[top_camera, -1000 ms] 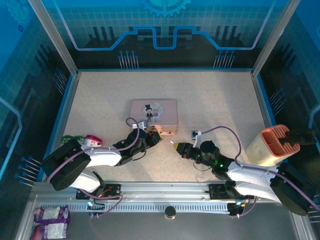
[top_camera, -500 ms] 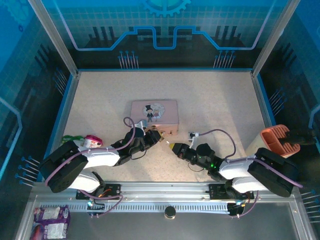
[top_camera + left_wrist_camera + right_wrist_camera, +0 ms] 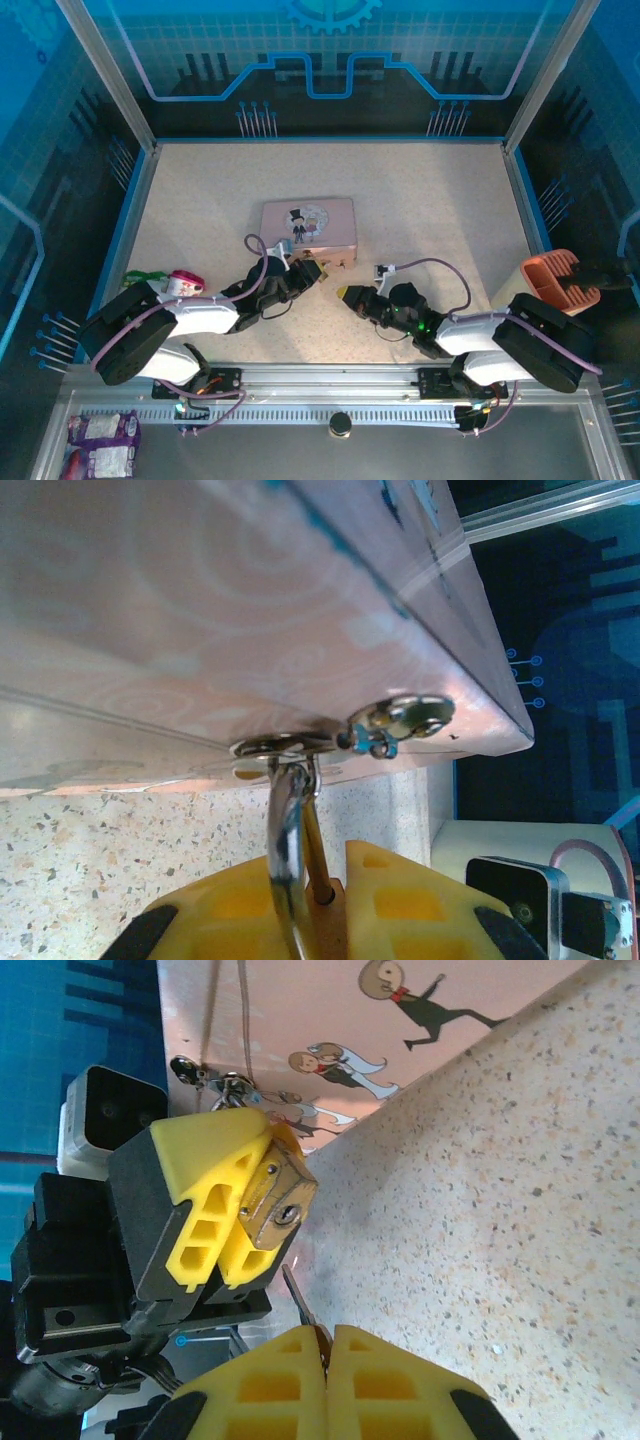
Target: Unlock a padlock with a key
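The right gripper (image 3: 325,1348) is clenched on the key (image 3: 297,1298), whose thin blade pokes toward the padlock (image 3: 277,1203) just beyond. The left gripper (image 3: 316,892) grasps the padlock's body at the near edge of the pink tin (image 3: 330,1020), with the shackle through the tin's hasp. Both likely handle as stiff, light, slippery metal, and the key is best pinched at its bow. The padlock is brass-gold; the key is dark silver.

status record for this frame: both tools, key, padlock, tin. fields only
left tool: shut on the padlock
right tool: shut on the key, blade sticking out
keyhole: faces the key
key: aimed at the keyhole, tip short of it, not inserted
shackle: hooked through the tin's clasp
tin: pink, on the speckled table
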Controlling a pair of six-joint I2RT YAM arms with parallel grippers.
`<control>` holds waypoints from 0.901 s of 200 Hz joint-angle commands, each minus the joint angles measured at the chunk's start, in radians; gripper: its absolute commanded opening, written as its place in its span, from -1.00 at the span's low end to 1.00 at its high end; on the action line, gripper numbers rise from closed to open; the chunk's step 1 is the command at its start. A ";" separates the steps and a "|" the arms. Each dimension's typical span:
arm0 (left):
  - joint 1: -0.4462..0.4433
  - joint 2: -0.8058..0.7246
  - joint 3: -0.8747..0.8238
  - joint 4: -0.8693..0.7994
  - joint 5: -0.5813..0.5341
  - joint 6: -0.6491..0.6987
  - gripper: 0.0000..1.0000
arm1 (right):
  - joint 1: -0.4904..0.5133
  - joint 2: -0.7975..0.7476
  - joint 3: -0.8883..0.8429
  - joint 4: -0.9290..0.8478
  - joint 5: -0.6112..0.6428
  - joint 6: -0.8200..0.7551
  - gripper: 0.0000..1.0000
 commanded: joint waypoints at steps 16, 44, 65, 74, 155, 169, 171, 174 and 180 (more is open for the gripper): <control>0.000 0.006 -0.001 0.233 0.083 -0.020 -1.00 | -0.053 -0.091 0.027 -0.124 -0.068 -0.011 -1.00; -0.001 0.041 0.003 0.328 0.128 -0.028 -1.00 | -0.106 -0.088 0.030 -0.102 -0.160 0.003 -1.00; 0.000 0.069 0.008 0.386 0.149 -0.029 -1.00 | -0.128 -0.066 0.032 -0.063 -0.202 0.014 -1.00; 0.000 0.080 0.005 0.417 0.157 -0.031 -1.00 | -0.133 -0.054 0.032 -0.038 -0.213 0.019 -1.00; -0.001 0.114 0.012 0.467 0.191 -0.042 -1.00 | -0.157 -0.018 0.042 0.007 -0.243 0.033 -1.00; -0.001 0.114 0.013 0.466 0.193 -0.043 -1.00 | -0.160 -0.019 0.037 0.004 -0.240 0.034 -1.00; -0.001 0.114 0.014 0.467 0.194 -0.042 -1.00 | -0.161 -0.019 0.037 0.003 -0.241 0.034 -1.00; -0.001 0.114 0.015 0.468 0.194 -0.043 -1.00 | -0.162 -0.019 0.036 0.003 -0.240 0.035 -1.00; -0.001 0.113 0.015 0.467 0.196 -0.042 -1.00 | -0.165 -0.019 0.033 0.006 -0.241 0.037 -1.00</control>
